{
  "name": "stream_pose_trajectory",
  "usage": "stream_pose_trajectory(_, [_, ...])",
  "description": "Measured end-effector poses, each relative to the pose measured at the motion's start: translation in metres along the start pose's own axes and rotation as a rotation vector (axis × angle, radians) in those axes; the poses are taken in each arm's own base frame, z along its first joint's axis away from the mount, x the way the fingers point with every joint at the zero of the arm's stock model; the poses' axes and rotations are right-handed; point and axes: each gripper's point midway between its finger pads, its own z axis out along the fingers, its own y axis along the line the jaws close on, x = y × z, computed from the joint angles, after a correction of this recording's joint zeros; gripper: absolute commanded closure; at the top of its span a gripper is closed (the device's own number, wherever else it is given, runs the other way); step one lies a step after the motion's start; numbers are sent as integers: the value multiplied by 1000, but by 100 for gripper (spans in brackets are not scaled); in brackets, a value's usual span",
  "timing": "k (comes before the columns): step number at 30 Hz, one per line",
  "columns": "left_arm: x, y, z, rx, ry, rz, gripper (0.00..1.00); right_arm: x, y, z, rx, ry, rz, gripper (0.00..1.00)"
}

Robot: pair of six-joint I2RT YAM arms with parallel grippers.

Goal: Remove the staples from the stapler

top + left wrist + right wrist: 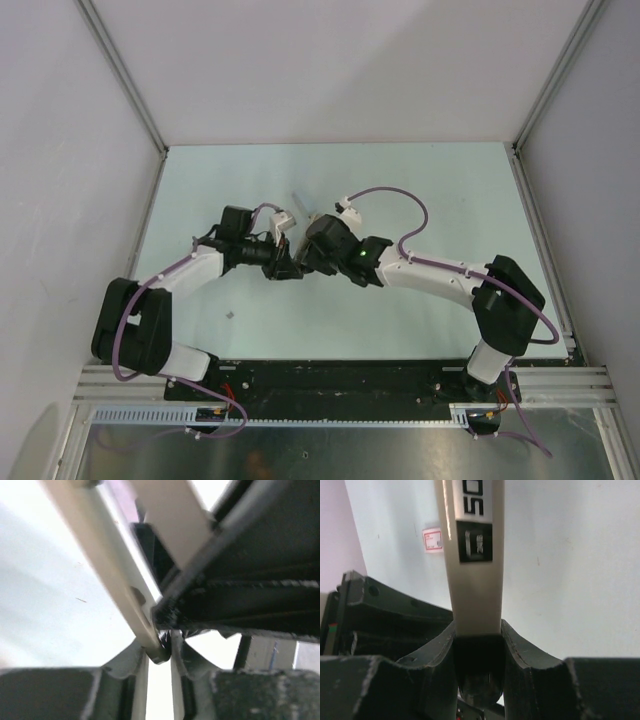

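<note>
Currently right gripper point(477, 630) clamps the stapler point(472, 580); left gripper point(160, 655) nips only the tip of its metal strip point(107, 570). Thin hold, may slip when pulled.

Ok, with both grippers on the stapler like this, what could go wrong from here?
The left gripper pinches only the very tip of a thin metal rail of the stapler, so it may slip off under a pull. The right gripper, clamped on the stapler body, sits very close to the left one in the top view, so the fingers could collide.
</note>
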Motion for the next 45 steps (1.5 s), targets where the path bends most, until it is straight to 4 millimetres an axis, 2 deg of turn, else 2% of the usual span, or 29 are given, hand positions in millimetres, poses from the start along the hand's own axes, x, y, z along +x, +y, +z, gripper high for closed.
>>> stream_pose_trajectory(5, [-1, 14, -6, -79, 1, 6, 94, 9, 2, -2, -19, 45, -22, 100])
stream_pose_trajectory(18, [0, 37, -14, -216, 41, 106, 95, 15, 3, 4, -122, 109, -107, 100])
stream_pose_trajectory(25, [-25, 53, -15, -322, 66, 266, 95, 6, 1, 2, -199, 145, -264, 100])
stream_pose_trajectory(29, [-34, 57, -11, -361, 93, 348, 97, 1, -11, -2, -229, 157, -337, 100])
stream_pose_trajectory(45, [-36, 82, -5, -510, 195, 607, 100, 6, -60, -11, -245, 236, -508, 100])
